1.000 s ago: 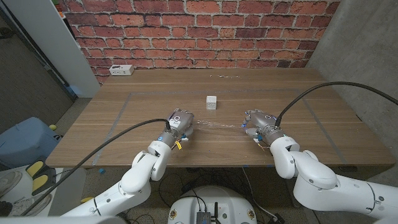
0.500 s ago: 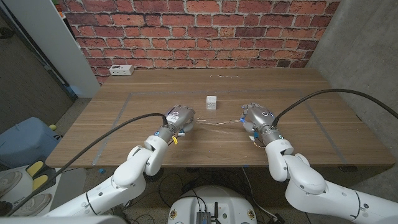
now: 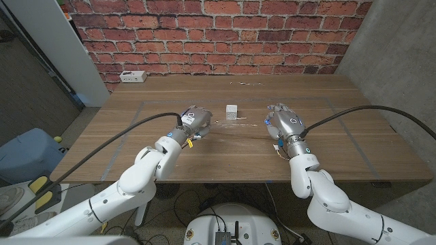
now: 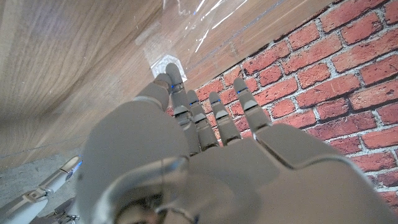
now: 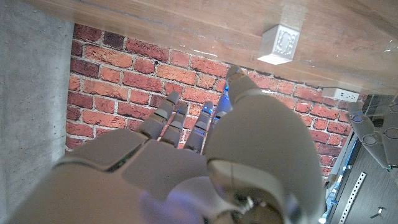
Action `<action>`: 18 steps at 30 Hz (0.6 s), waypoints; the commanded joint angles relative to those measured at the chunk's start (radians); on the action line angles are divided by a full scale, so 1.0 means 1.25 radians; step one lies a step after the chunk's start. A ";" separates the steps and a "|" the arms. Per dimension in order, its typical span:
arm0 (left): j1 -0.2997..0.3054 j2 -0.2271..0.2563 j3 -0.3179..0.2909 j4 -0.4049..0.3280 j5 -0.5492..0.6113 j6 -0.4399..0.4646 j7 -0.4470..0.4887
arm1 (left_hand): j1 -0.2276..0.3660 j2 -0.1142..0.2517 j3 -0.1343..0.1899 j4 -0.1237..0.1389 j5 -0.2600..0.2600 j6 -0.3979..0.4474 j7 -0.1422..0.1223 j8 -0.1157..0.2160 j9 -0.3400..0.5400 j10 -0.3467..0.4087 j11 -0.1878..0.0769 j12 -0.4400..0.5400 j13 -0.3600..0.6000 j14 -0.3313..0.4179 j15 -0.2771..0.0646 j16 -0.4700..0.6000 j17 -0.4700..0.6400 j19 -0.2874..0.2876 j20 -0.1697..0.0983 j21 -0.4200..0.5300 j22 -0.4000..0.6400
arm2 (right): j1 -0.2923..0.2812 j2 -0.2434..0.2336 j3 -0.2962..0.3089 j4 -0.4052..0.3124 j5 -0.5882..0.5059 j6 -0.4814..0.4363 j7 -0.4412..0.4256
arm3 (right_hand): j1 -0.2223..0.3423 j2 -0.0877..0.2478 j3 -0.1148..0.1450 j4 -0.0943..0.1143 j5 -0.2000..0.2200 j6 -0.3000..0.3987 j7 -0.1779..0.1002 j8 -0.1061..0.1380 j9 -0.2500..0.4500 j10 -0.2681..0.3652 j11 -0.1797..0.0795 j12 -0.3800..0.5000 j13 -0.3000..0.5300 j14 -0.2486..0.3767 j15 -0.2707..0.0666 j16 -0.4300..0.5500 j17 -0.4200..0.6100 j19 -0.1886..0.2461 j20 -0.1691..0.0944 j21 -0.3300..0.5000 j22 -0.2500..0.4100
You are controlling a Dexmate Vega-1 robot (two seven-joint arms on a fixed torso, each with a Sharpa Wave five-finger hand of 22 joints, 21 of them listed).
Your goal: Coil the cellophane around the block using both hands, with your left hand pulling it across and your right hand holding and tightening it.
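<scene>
A small white block (image 3: 232, 111) stands near the middle of the wooden table (image 3: 327, 95). A thin clear cellophane strip (image 3: 235, 127) stretches just in front of it, between my two hands. My left hand (image 3: 195, 123) grips the strip's left end, a little left of the block. Level with it, right of the block, my right hand (image 3: 283, 122) holds the other end. The left wrist view has the left hand (image 4: 205, 155), the block (image 4: 165, 65) past its fingertips and cellophane glints (image 4: 199, 18). Beyond the right hand (image 5: 205, 162), the right wrist view shows the block (image 5: 280, 42).
A white power strip (image 3: 131, 77) lies at the back left corner. Small clear scraps (image 3: 245, 83) sit at the far middle. Faint tape lines (image 3: 133, 122) cross the table's left side. A brick wall stands behind the table, and a blue bin (image 3: 27, 153) is on the floor at left.
Both hands have moved away from me toward the block, carrying the stretched cellophane with them. The strip now lies close in front of the block.
</scene>
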 commanded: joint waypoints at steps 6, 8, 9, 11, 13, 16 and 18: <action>-0.037 -0.014 -0.017 -0.005 0.118 0.037 -0.067 | -0.011 -0.005 0.000 0.005 0.006 -0.003 -0.013 -0.006 -0.001 -0.014 -0.004 -0.008 0.002 -0.009 -0.012 0.000 0.001 -0.007 0.005 0.000 0.001 | -0.002 0.071 0.061 0.077 -0.042 0.076 -0.038 | 0.013 0.002 -0.004 0.000 -0.001 0.003 0.003 0.009 0.010 0.014 0.003 -0.001 0.003 0.010 -0.128 0.005 0.001 0.003 0.000 0.001 0.003; -0.041 -0.018 -0.021 -0.001 0.126 0.036 -0.063 | -0.013 -0.008 -0.002 0.005 0.006 0.001 -0.015 -0.005 -0.001 -0.014 -0.005 -0.008 0.002 -0.009 -0.013 0.001 0.001 -0.007 0.005 0.001 0.001 | 0.004 0.077 0.065 0.084 -0.043 0.083 -0.037 | 0.013 0.002 -0.005 0.001 -0.001 0.003 0.002 0.010 0.012 0.014 0.004 -0.001 0.003 0.010 -0.127 0.005 0.001 0.003 0.002 0.000 0.003; -0.043 -0.021 -0.023 0.003 0.132 0.037 -0.059 | -0.014 -0.009 -0.003 0.005 0.006 0.001 -0.017 -0.005 -0.001 -0.013 -0.005 -0.008 0.002 -0.008 -0.014 0.002 0.001 -0.006 0.005 0.001 0.001 | 0.007 0.082 0.066 0.091 -0.046 0.089 -0.041 | 0.013 0.002 -0.005 0.001 0.000 0.003 0.002 0.011 0.013 0.015 0.003 -0.002 0.003 0.010 -0.127 0.005 0.001 0.003 0.003 0.000 0.003; -0.048 -0.026 -0.024 0.010 0.147 0.037 -0.053 | -0.016 -0.008 -0.002 0.005 0.007 0.000 -0.019 -0.005 0.000 -0.013 -0.006 -0.008 0.002 -0.005 -0.015 0.003 0.001 -0.006 0.005 0.001 0.001 | 0.014 0.086 0.068 0.099 -0.048 0.096 -0.038 | 0.013 0.002 -0.006 0.001 0.000 0.003 0.002 0.012 0.014 0.016 0.004 -0.002 0.003 0.010 -0.128 0.005 0.001 0.002 0.002 0.000 0.003; -0.055 -0.030 -0.026 0.016 0.153 0.033 -0.050 | -0.017 -0.008 -0.002 0.006 0.007 -0.001 -0.018 -0.006 0.000 -0.013 -0.007 -0.009 0.002 -0.003 -0.017 0.004 0.002 -0.005 0.003 0.001 0.001 | 0.020 0.091 0.070 0.109 -0.050 0.106 -0.040 | 0.013 0.003 -0.007 0.002 0.000 0.001 0.000 0.013 0.017 0.016 0.004 -0.003 0.003 0.009 -0.127 0.004 0.002 0.001 0.002 -0.001 0.003; -0.068 -0.038 -0.026 0.031 0.164 0.029 -0.046 | -0.018 -0.008 -0.001 0.005 0.008 0.000 -0.017 -0.007 0.000 -0.008 -0.010 -0.007 0.003 -0.002 -0.018 0.005 0.001 -0.003 -0.001 0.002 0.002 | 0.030 0.098 0.075 0.125 -0.050 0.118 -0.040 | 0.013 0.003 -0.007 0.003 0.000 0.002 -0.001 0.015 0.019 0.017 0.004 -0.004 0.004 0.009 -0.127 0.004 0.002 0.001 0.004 -0.001 0.003; -0.076 -0.042 -0.028 0.040 0.162 0.024 -0.041 | -0.018 -0.009 -0.001 0.005 0.008 0.000 -0.018 -0.007 0.001 -0.005 -0.011 -0.006 0.003 0.000 -0.019 0.005 0.001 -0.003 -0.002 0.002 0.002 | 0.038 0.102 0.076 0.137 -0.048 0.131 -0.042 | 0.013 0.003 -0.008 0.003 0.000 0.001 -0.001 0.016 0.021 0.017 0.002 -0.005 0.004 0.008 -0.127 0.004 0.002 0.000 0.004 -0.002 0.003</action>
